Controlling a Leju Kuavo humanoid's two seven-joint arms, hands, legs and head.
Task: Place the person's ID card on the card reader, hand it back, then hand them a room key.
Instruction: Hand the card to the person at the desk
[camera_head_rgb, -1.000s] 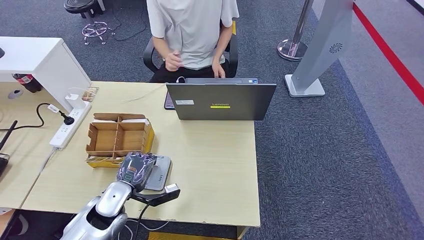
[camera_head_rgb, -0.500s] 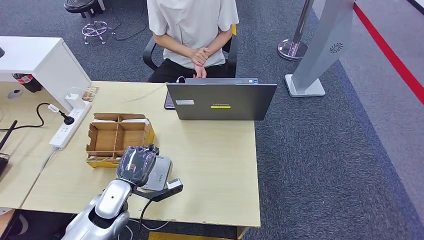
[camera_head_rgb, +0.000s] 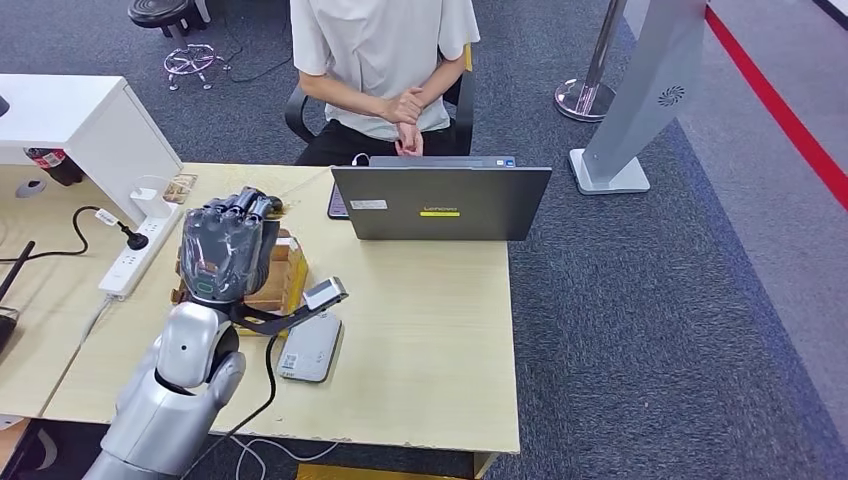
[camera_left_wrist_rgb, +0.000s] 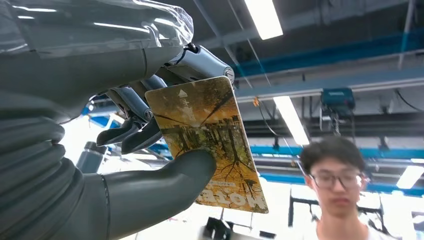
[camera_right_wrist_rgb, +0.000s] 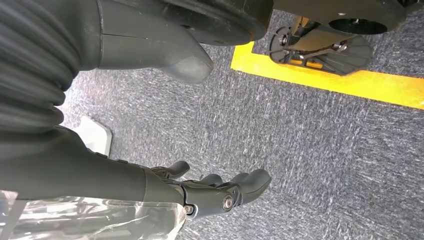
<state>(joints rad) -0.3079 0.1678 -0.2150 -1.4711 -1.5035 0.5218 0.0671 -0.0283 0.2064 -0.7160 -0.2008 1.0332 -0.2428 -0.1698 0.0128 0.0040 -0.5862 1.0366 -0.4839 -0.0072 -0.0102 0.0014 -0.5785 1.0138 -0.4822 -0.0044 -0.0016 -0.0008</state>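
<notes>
My left hand (camera_head_rgb: 228, 250) is raised above the table, over the cardboard box (camera_head_rgb: 288, 272), palm turned toward the person. In the left wrist view its thumb and fingers (camera_left_wrist_rgb: 150, 190) pinch a card (camera_left_wrist_rgb: 210, 135) printed with orange autumn trees and the word HOTEL. The grey card reader (camera_head_rgb: 310, 348) lies flat on the table (camera_head_rgb: 420, 340) near the front edge, with nothing on top of it. A person (camera_head_rgb: 385, 60) sits behind the laptop with hands clasped. My right hand (camera_right_wrist_rgb: 220, 192) hangs above the carpet with fingers apart and nothing in it.
A dark laptop (camera_head_rgb: 440, 203) stands open at the table's far edge, lid toward me. A white power strip (camera_head_rgb: 135, 255) with a black plug lies to the left, beside a white cabinet (camera_head_rgb: 70, 120). A chrome stanchion (camera_head_rgb: 590, 95) and grey sign stand (camera_head_rgb: 640, 100) are at the right.
My left hand has lifted off the card reader and moved up and away from me, over the cardboard box. The person's hands came together in front of their body.
</notes>
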